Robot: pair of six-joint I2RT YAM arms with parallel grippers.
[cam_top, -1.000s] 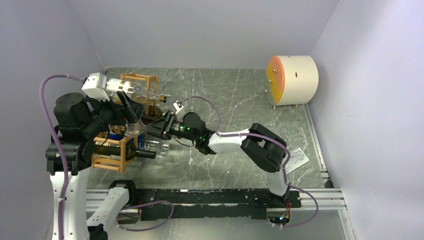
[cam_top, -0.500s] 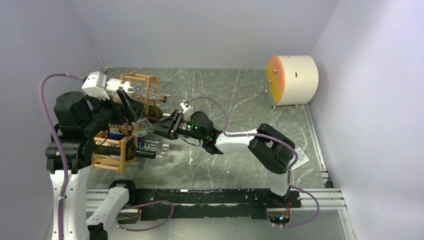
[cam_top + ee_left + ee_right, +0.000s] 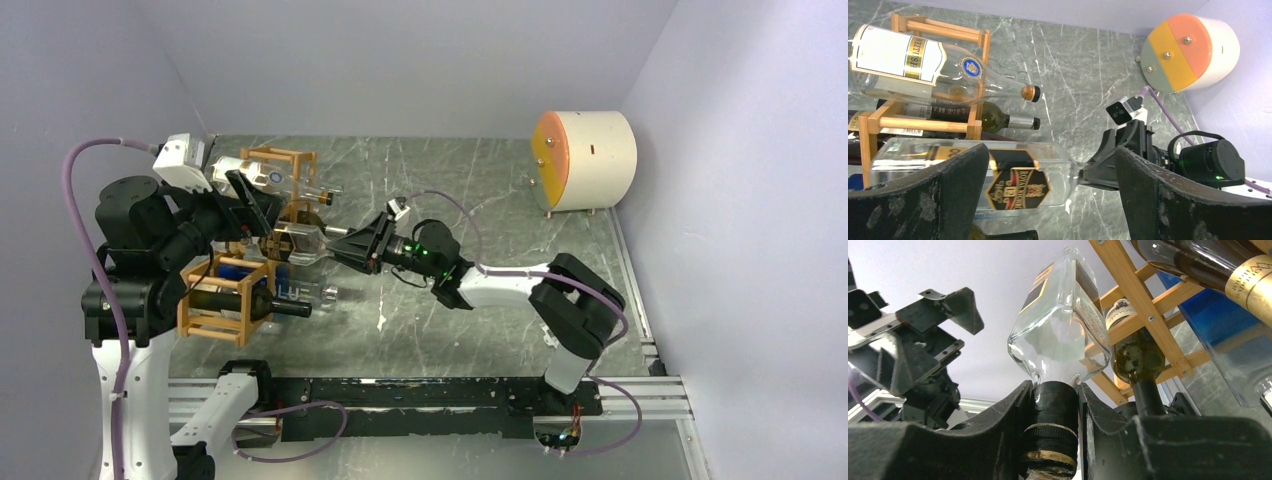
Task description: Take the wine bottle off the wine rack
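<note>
right gripper [image 3: 1054, 396] clamped tight on the black capped neck of the wine bottle [image 3: 1063, 335], one finger on each side of the cap. the bottle is a clear, square-shouldered one with a black and gold label, lying level. neck points to the right arm, base end at the open face of the wine rack [image 3: 923, 123]. cannot tell whether the base rests on a bar.

left gripper [image 3: 1050, 192] spread wide, hanging over the bottle's body, fingers [image 3: 923, 200] clear of the glass.

the rack also holds a white-label bottle [image 3: 923, 65] on top and a dark green bottle [image 3: 998, 120] beneath it. the rack sits at the table's [image 3: 450, 190] left side.
</note>
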